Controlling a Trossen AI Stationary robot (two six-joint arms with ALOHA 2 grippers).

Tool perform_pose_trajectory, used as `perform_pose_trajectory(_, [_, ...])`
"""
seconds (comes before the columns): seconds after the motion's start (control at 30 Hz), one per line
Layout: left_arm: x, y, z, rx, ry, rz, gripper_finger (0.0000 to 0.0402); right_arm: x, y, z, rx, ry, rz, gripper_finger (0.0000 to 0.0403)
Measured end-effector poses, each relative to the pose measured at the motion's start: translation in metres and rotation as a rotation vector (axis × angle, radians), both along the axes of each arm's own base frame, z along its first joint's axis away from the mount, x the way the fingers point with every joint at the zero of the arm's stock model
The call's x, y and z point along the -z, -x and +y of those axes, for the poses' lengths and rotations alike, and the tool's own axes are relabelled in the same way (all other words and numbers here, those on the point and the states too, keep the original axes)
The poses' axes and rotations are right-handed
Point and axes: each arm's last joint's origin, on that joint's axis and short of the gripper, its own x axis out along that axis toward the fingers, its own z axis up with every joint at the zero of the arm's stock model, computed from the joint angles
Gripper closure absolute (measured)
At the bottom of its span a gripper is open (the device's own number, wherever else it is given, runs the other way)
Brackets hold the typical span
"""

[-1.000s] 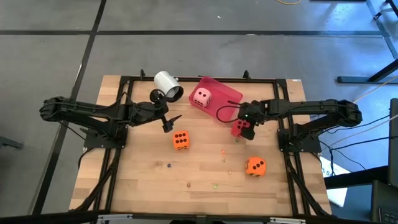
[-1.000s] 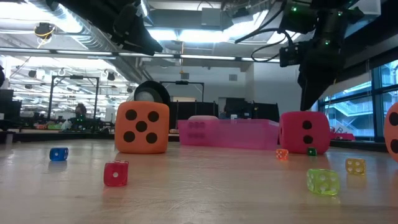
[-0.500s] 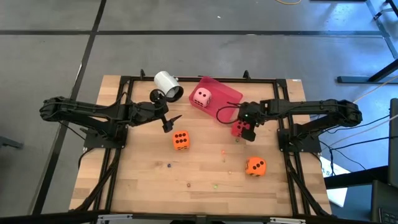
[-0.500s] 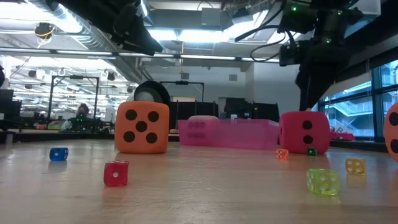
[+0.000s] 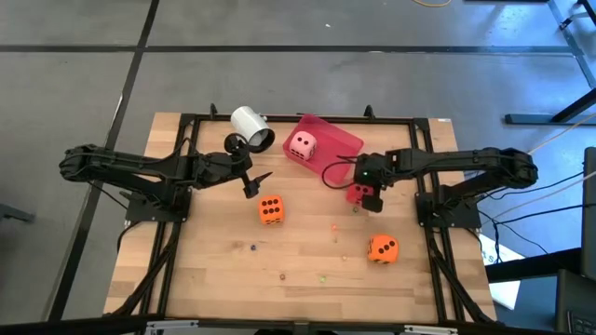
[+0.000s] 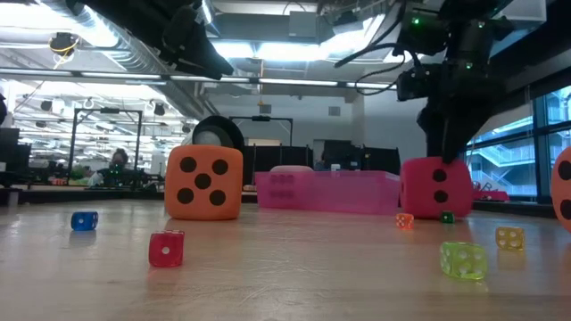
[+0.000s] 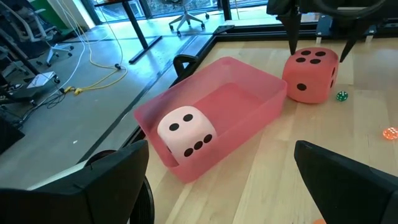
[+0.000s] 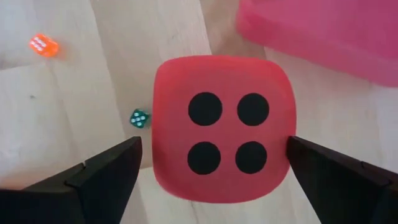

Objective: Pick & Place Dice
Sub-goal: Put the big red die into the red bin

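- Left claw (image 5: 253, 181): idle, fingers spread wide and empty, hanging just left of the pink tray (image 5: 340, 141) and above the bench (image 5: 214, 270).
- White cup (image 5: 251, 126): on its side, just left of the tray's far corner. Not a task item.
- Orange die, first (image 5: 271, 209): on the bench, nearer than the tray and to its left; five dark pips face the low view. Untouched.
- Pink die (image 5: 302, 144): sits inside the tray, at its left end; pale pink, rounded corners, dark pips.
- Pink tray: translucent, rectangular, set at an angle on the far middle of the bench; holds only the pink die.
- Red die (image 5: 357, 193): on the bench, just beside the tray's right-hand near edge, apart from its wall. Four pips up, two toward the low view. Rounded edges and a matt skin suggest foam: judged light, soft, yielding, not slippery, not fragile. Best taken across two opposite flat side faces, mid-height.
- Right claw (image 5: 370, 191): directly over the red die, fingers apart and straddling it on either side, not pressing it.
- Orange die, second (image 5: 382, 248): nearest the front, well right of and nearer than the tray. Untouched.
- Small hard dice (image 6: 166, 249): tiny coloured ones scattered on the bench, nearer than the tray; not task items.
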Motion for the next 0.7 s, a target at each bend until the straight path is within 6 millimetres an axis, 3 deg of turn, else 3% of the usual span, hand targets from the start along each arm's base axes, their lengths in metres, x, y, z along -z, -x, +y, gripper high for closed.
perform_pose_trajectory(0.7, [0.0000,0.0000,0.0000,0.000,0.000,0.000,0.0002,-0.0059,0.0006,0.0016,-0.076,0.035,-0.046,0.0003])
